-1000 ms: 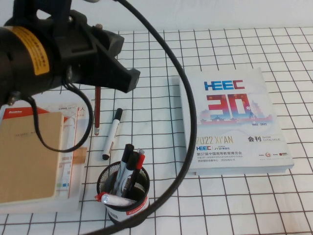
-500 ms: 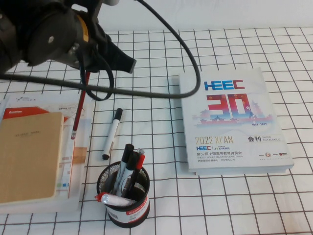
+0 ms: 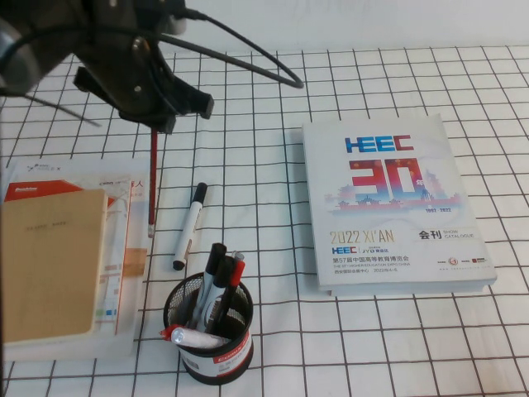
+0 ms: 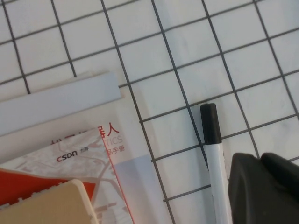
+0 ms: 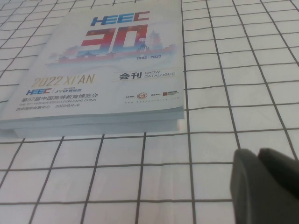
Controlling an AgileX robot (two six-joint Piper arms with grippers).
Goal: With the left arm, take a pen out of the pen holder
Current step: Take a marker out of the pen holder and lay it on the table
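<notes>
The tabletop (image 3: 273, 331) is white with a black grid and it ends at a pale wall (image 3: 372, 21) on the far side. A catalogue (image 3: 393, 203) lies flat on the right part. A tan notebook (image 3: 50, 265) lies on brochures (image 3: 124, 248) at the left edge. Between them the grid is partly free. The mesh pen holder (image 3: 208, 327) stands near the front edge and has several pens (image 3: 219, 277) in it. A white marker (image 3: 189, 226) lies just behind it. My left end effector (image 3: 154, 126) hangs over the far left part, closed on a red pen (image 3: 152, 178). This pen points down, out of the holder, with its tip near the edge of the brochures. My right end effector (image 5: 258, 154) is low before the near edge of the catalogue, with the fingers together.
</notes>
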